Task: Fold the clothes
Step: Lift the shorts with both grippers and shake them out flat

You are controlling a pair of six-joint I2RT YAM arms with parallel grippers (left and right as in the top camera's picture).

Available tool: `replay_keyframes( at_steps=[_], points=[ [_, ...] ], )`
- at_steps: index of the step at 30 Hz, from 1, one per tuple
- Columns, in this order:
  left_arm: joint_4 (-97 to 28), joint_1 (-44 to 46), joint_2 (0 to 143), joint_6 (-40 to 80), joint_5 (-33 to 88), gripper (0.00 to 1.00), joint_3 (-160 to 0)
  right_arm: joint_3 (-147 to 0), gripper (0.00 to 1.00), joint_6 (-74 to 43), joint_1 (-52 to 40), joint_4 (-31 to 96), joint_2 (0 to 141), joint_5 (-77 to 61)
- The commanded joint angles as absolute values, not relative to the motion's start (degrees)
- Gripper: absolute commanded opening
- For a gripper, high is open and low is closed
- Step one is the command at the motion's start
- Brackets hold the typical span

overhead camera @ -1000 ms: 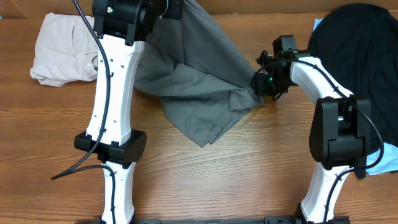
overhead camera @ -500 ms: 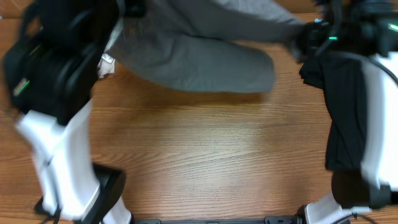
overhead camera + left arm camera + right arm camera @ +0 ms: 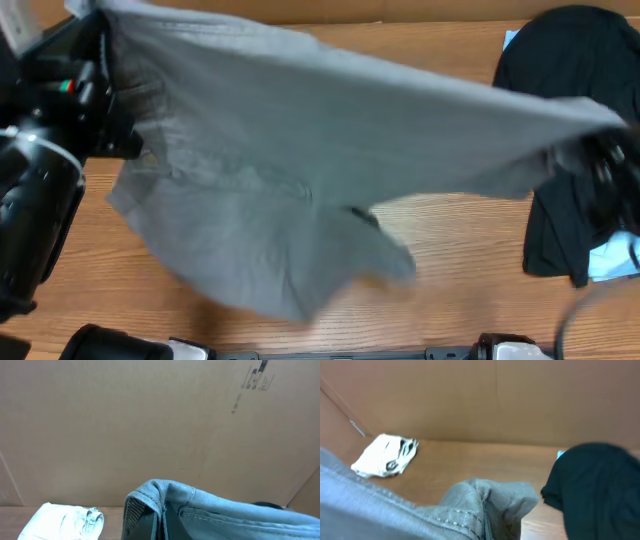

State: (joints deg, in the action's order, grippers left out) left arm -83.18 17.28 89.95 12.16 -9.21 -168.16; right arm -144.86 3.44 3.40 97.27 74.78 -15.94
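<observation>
Pressed together on cloth, both pairs of jaws pinch the grey shorts (image 3: pixel 300 150): the left gripper (image 3: pixel 157 527) holds a bunched, stitched edge of the fabric that folds over its fingers and hides most of them, and the right gripper (image 3: pixel 485 527) clamps a similar gathered fold with a seam line running down its middle. Between the two grips the shorts are stretched wide and lifted off the table (image 3: pixel 450 260) — from above they span almost the whole width, with the top edge taut from the left arm at the far left to the blurred right gripper at the far right, and the lower part hangs in a loose lobe towards the near edge. Fabric and arms are smeared with motion blur, so finer detail of the cloth cannot be made out. Beyond the shorts, the black T-shirt (image 3: pixel 570 70) lies in a heap on the right side of the table, partly over a pale blue item (image 3: pixel 612 255) that shows at its lower edge. On the left side the cream garment (image 3: pixel 385 455) lies crumpled on the wood, well apart from the T-shirt — it is hidden mostly behind the left arm in the overhead view. Behind everything stands a cardboard wall (image 3: pixel 150 420).
</observation>
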Motion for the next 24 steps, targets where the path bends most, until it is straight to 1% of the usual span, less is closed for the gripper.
replay_keyframes(
  at_steps=[1,5,11,20,24],
  points=[
    [-82.65,17.17,89.71,14.28,-14.79,0.04,-168.37,-145.56,0.04,2.81,4.05,97.03,72.62,-11.57],
    [-84.33,17.17,93.47,14.37,-21.1,0.04,-168.35,-144.81,0.04,3.11,4.05,97.01,76.27,-11.57],
    [-88.12,17.17,104.03,14.37,-30.37,0.04,-168.09,-144.33,0.04,3.66,4.03,97.03,89.17,-11.62],
    [-87.66,14.87,126.3,15.51,-29.76,0.04,-168.09,-144.31,0.04,6.07,3.88,95.59,114.78,-12.14],
    [-84.07,13.21,136.73,16.62,-28.51,0.04,-168.09,-144.31,0.04,6.04,3.88,90.11,125.51,-12.29]
  ],
)
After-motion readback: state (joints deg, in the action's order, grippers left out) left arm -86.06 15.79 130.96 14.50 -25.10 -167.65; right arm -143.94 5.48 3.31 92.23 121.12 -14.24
